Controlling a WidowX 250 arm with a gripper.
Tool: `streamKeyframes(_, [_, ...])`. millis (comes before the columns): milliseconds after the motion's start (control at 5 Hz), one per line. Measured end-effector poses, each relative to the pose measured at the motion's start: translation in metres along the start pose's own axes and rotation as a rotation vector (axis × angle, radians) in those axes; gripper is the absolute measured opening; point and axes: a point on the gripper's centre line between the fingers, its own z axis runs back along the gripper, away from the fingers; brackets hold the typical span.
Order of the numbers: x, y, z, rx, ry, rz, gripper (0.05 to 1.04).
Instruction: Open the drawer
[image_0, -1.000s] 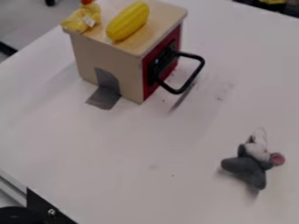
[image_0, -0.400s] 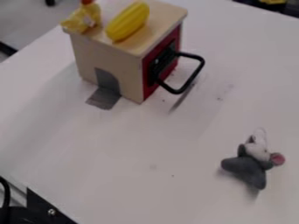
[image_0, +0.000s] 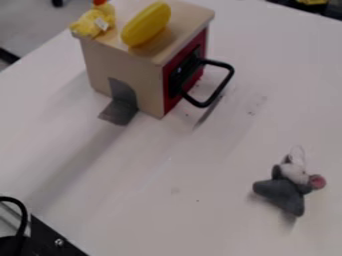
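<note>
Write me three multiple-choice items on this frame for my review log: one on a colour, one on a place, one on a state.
1. What colour is the drawer front on the box?
A) Blue
B) Red
C) Green

2. Where does the grey plush toy lie?
A) On top of the box
B) Against the box's left side
C) On the table, toward the lower right of the view

3. How does the drawer front stand?
A) Flush with the box
B) Pulled far out
C) Detached and lying flat

1: B, the panel behind the black handle is red.
2: C, it lies on the white surface, apart from the box.
3: A, the panel sits level with the box's edges and only the handle sticks out.
</note>
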Motion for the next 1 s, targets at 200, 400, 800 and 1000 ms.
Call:
streamKeyframes(200, [0.001, -0.014, -0.025, 0.04, 0.027, 0.018, 1.001])
streamKeyframes(400, [-0.01, -0.017, -0.057, 0.094, 0.069, 0.08, 1.001])
streamKeyframes(800, [-0.023, -0.019, -0.096, 0.138, 0.141, 0.146, 1.001])
streamKeyframes(1000, [-0.029, -0.025, -0.118, 0.134, 0.199, 0.164, 1.001])
